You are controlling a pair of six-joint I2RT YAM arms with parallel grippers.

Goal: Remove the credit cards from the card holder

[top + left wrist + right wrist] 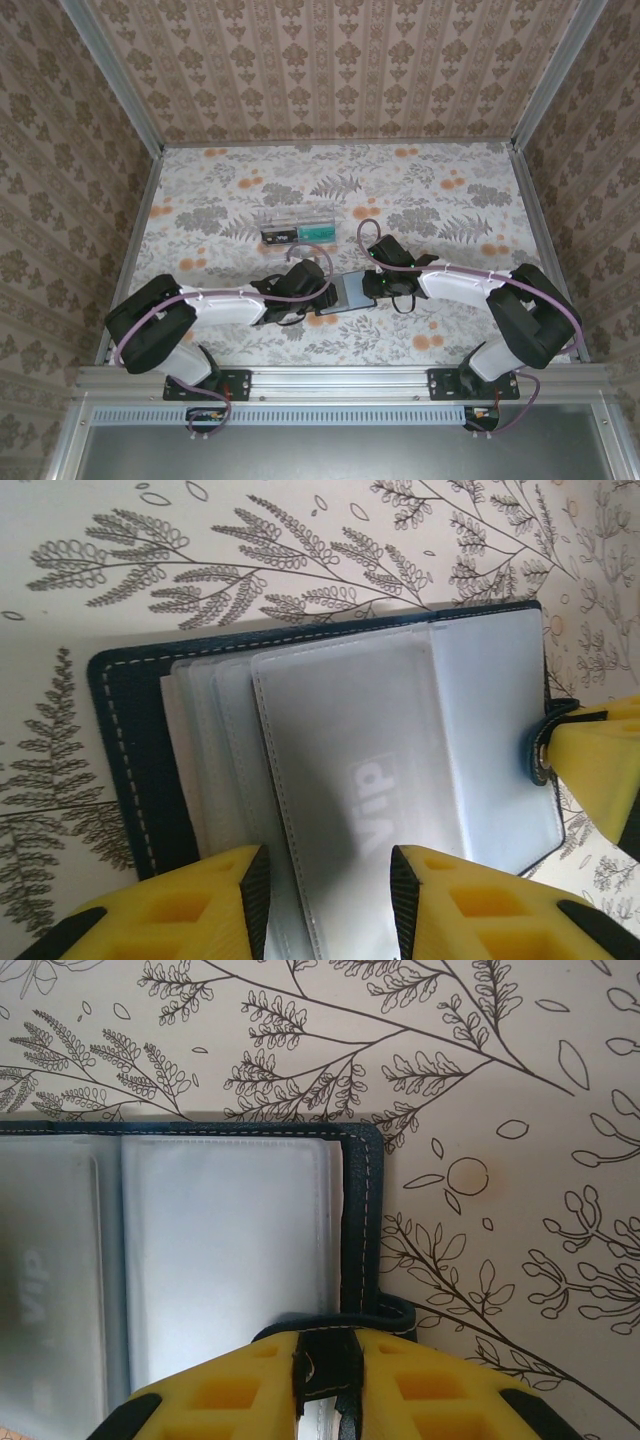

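The card holder (352, 292) lies open on the table between both arms. Its dark cover (125, 750) has white stitching, and clear sleeves fan out over it. One sleeve holds a pale credit card marked "VIP" (385, 790), also visible as the card (35, 1310). My left gripper (328, 880) is open, its black pads apart on either side of that sleeve's near end. My right gripper (330, 1360) is shut on the holder's small dark tab (335, 1345) at the right edge. Its yellow finger (600, 770) appears beside the tab in the left wrist view.
A clear plastic box (297, 227) with something green inside stands behind the holder, towards the middle of the floral table (420, 190). Metal rails and patterned walls close in the table on three sides.
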